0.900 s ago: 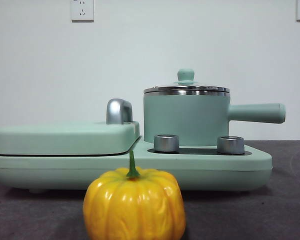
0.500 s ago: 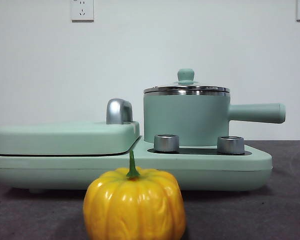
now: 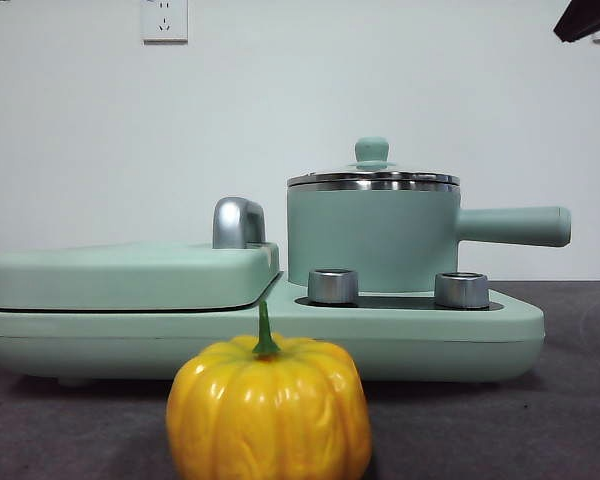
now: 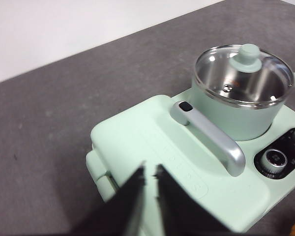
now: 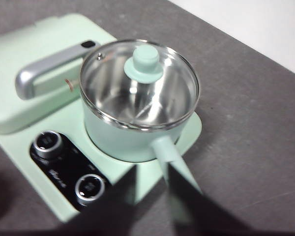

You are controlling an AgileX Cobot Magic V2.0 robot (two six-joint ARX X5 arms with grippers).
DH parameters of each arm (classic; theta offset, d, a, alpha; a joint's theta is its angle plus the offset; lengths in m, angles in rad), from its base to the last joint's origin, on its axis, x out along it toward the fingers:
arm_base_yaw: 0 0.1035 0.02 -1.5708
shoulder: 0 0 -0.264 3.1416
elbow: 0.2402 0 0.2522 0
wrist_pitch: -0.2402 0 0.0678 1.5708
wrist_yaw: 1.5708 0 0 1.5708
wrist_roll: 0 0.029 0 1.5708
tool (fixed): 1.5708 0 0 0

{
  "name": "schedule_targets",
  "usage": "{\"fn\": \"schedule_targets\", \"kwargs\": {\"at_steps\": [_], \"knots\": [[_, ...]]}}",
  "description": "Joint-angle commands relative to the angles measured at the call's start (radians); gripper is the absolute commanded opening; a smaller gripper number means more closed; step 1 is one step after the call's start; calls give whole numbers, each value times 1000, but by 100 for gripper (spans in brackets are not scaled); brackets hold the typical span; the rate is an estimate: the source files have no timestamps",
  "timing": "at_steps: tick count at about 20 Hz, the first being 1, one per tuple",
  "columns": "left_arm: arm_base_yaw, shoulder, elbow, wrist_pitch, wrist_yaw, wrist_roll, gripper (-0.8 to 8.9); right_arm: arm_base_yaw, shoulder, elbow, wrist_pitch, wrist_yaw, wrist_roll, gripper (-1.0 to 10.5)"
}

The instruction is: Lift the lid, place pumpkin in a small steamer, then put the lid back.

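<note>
Above the long pot handle, the right gripper (image 5: 151, 169) holds its two jaws slightly parted on nothing; the left gripper (image 4: 150, 173), equally empty and barely parted, hangs over the griddle cover (image 4: 152, 147). One lid (image 5: 140, 83) sits on the one small steamer (image 3: 372, 238), behind two knobs (image 3: 333, 286). One pumpkin (image 3: 268, 408) stands on the table in front.

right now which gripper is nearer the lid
Right. The right gripper hovers above the pot's handle side, close to the lid; the left gripper hangs over the griddle cover, farther off.
</note>
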Motion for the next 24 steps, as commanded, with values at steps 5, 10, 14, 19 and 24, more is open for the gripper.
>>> {"fn": "schedule_targets", "kwargs": {"at_steps": [5, 10, 14, 19, 24], "knots": [[-43, 6, 22, 52, 3, 15, 343, 10, 3, 18, 7, 5, -40, 322], [-111, 43, 22, 134, 3, 2, 342, 10, 3, 18, 8, 3, -20, 322], [-193, 113, 22, 203, 3, -4, 339, 10, 2, 18, 32, 0, 32, 322], [-302, 250, 22, 327, 3, -82, 336, 10, 2, 18, 108, -2, 82, 322], [-381, 386, 22, 525, -22, -135, 333, 10, 2, 18, 174, -2, 123, 322]]}}
